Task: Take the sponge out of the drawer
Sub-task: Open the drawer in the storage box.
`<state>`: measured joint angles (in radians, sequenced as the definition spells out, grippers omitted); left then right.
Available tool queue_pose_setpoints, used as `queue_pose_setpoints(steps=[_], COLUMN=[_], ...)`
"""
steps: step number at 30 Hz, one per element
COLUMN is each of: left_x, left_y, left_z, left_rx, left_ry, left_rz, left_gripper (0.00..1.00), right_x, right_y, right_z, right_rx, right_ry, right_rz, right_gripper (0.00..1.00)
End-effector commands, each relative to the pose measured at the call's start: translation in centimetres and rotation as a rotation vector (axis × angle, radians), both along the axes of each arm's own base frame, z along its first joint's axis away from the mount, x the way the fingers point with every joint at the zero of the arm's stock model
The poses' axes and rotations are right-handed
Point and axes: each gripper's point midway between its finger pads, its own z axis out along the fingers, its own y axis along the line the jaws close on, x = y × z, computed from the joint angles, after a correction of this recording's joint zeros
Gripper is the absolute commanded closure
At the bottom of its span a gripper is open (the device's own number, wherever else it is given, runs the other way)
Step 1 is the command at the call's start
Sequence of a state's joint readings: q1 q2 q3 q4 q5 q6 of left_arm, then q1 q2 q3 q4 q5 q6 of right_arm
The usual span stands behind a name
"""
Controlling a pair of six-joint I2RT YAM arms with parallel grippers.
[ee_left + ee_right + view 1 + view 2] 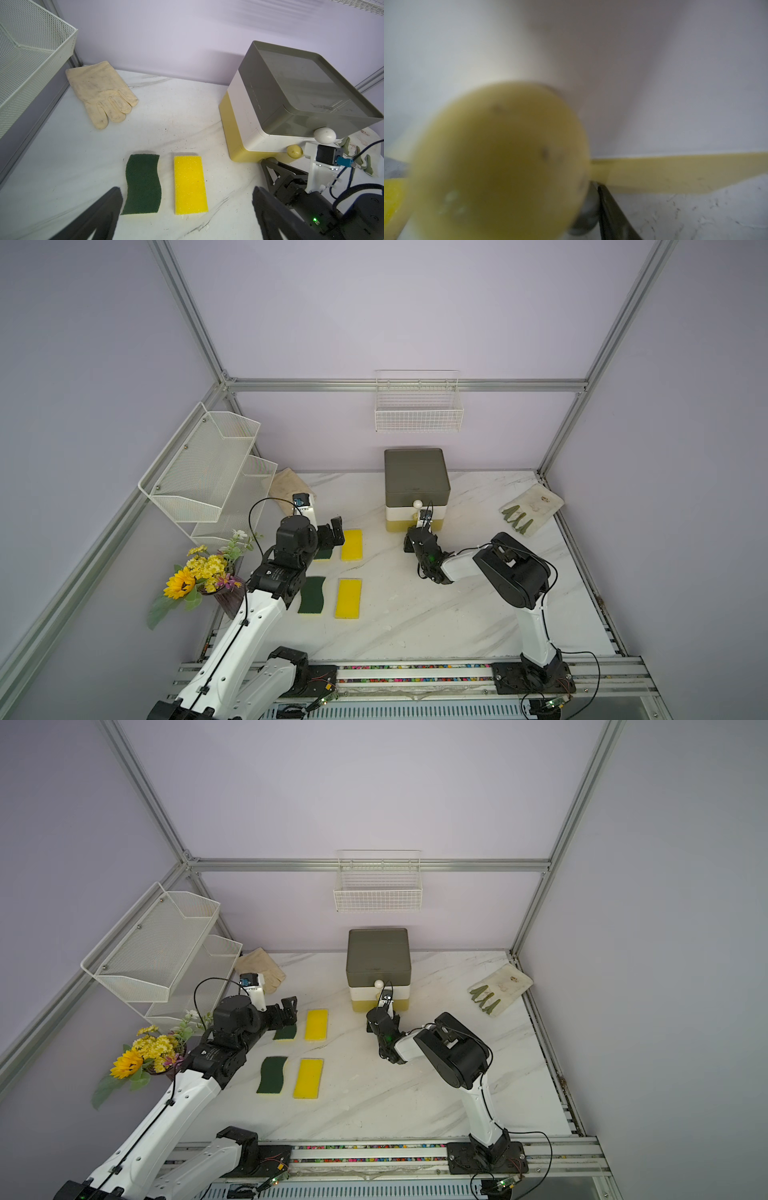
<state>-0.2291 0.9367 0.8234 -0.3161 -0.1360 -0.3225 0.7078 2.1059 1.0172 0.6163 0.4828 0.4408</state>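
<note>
The right jaws sit at the yellow knob [294, 151] of the bottom drawer [257, 155] in the three-tier drawer unit [417, 477]. You cannot tell whether they are clenched on it or only bracketing it. The right wrist view is filled by the blurred knob, with one dark finger [614, 214] just beside it, and the other views are too coarse to settle it. Your left jaws stand fully released and carry nothing, hanging over the farther green-faced sponge [143, 185] on the counter [415, 626]. Judge the task as barely begun: the yellow front looks flush under the white drawer [245, 116], so nothing is pulled open yet. You have the pull, the reach inside, the lift and the carry out all ahead of you. The sponge you want is hidden. It presumably lies behind that yellow front, just past the right jaws with the drawer face between them, and well apart from the left jaws. The pictures do not confirm which drawer holds it. Do not mistake the four sponges already on the counter for it: the green one, the yellow sponge [190, 185] beside it, and the nearer pair [328, 597] all lie outside the unit.
</note>
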Motion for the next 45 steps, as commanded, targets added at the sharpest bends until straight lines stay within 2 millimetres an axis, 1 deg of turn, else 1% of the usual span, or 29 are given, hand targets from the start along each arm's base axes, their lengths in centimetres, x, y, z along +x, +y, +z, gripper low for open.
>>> queue_pose_setpoints(steps=[1, 5, 8, 11, 18, 22, 23, 29, 35, 45], left_x=[0.4, 0.4, 0.5, 0.5, 0.5, 0.5, 0.5, 0.6, 0.6, 0.7], left_y=[0.0, 0.0, -0.1, 0.0, 0.0, 0.0, 0.0, -0.1, 0.0, -0.1], left_z=[2.0, 2.0, 2.0, 1.9, 1.9, 1.8, 1.8, 1.6, 1.6, 1.5], left_rx=[-0.028, -0.029, -0.033, -0.033, -0.035, -0.035, -0.037, -0.040, -0.039, -0.043], left_ry=[-0.052, -0.053, -0.051, -0.050, -0.049, -0.048, -0.047, -0.041, -0.040, -0.040], left_rz=[0.002, 0.002, -0.001, -0.001, -0.002, -0.002, -0.003, -0.008, -0.002, -0.008], left_gripper=[0.00, 0.00, 0.00, 0.00, 0.00, 0.00, 0.00, 0.00, 0.00, 0.00], right_x=[0.7, 1.0, 1.1, 1.3, 1.1, 0.6, 0.5, -0.2, -1.4, -4.2], right_y=[0.1, 0.2, 0.3, 0.4, 0.4, 0.3, 0.3, 0.4, 0.4, 0.6], right_z=[-0.1, -0.2, -0.1, 0.0, -0.5, -0.6, -0.5, -0.4, -0.4, -0.2], right_rx=[-0.001, -0.002, 0.000, -0.002, 0.001, -0.001, -0.002, -0.008, -0.006, 0.004], right_ry=[0.001, 0.000, -0.003, -0.003, 0.013, 0.014, 0.011, 0.000, -0.001, 0.014], right_rz=[-0.018, -0.030, -0.031, -0.031, -0.027, -0.029, -0.031, -0.026, -0.023, -0.012], right_gripper=[0.61, 0.63, 0.66, 0.74, 0.89, 0.99, 1.00, 1.00, 1.00, 1.00])
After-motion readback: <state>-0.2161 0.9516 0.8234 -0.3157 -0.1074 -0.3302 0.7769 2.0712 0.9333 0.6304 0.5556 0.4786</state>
